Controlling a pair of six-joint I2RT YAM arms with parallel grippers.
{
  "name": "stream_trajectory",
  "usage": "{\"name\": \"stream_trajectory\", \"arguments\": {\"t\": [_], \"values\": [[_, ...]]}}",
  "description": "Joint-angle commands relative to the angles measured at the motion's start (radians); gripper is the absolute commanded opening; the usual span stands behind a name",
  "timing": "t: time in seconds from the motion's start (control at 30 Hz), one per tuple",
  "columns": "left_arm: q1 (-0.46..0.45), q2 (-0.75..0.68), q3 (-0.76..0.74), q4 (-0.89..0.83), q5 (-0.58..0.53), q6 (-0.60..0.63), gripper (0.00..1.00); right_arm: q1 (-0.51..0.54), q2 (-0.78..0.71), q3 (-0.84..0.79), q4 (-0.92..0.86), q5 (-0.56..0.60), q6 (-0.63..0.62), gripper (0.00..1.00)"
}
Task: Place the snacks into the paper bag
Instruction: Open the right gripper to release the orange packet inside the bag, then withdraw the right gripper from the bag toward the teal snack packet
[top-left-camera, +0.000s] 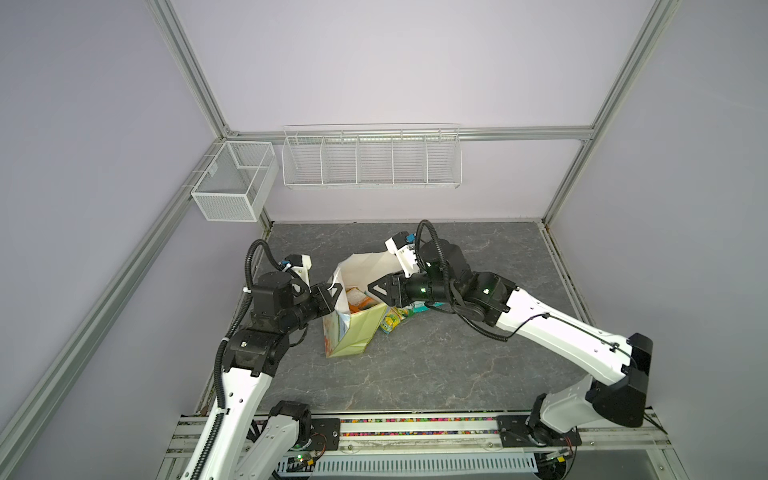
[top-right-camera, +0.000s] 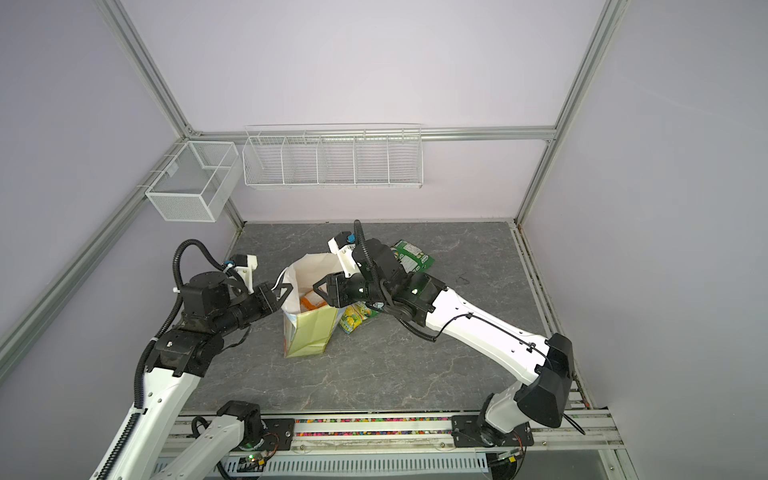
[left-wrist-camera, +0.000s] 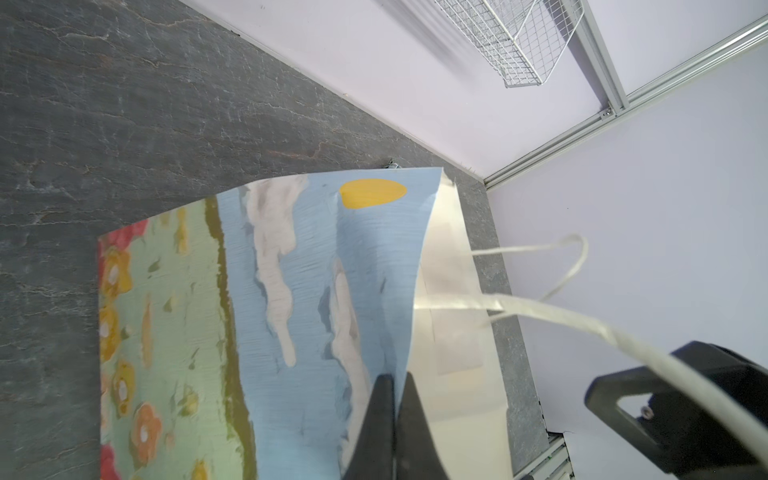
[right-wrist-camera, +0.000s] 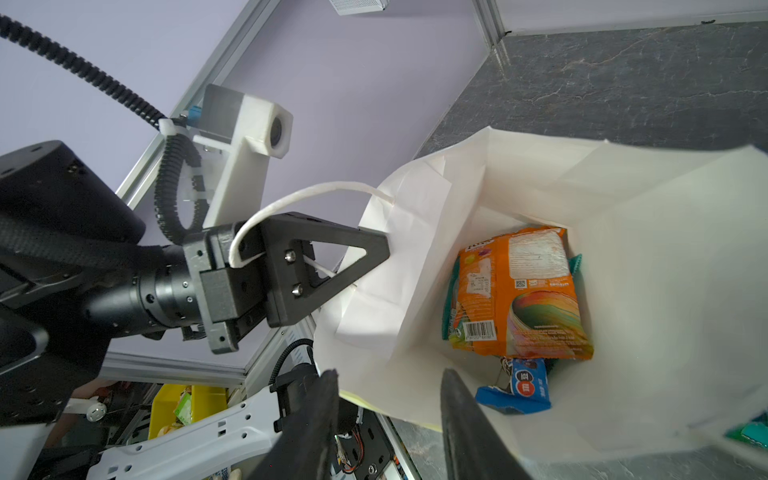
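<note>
Right hand (right-wrist-camera: 390, 419) hangs released, empty, over paper bag (right-wrist-camera: 644, 249); left hand (left-wrist-camera: 397, 399) clenches its rim. Orange packet (right-wrist-camera: 519, 291) and M&M's packet (right-wrist-camera: 523, 384) lie inside; yellow-green packet (top-right-camera: 355, 318) lies just beside it on the counter (top-right-camera: 415, 374). Judged light, crinkly, slippery: pinch a sealed edge.

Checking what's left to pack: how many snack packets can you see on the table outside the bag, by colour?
Yellow-green packet: 1
Teal packet: 1
Green packet: 1
Total: 3 in view
</note>
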Motion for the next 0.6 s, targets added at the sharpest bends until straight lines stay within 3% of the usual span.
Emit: {"name": "stream_trajectory", "arguments": {"t": [0.0,0.57], "values": [[-0.003,-0.016,0.005,0.040,0.015,-0.006,0.00,0.005,-0.021,0.013,0.015,0.002,-0.010,0.44],[-0.003,-0.021,0.002,0.036,0.010,-0.005,0.00,-0.003,-0.129,-0.030,-0.054,0.110,-0.060,0.62]]}}
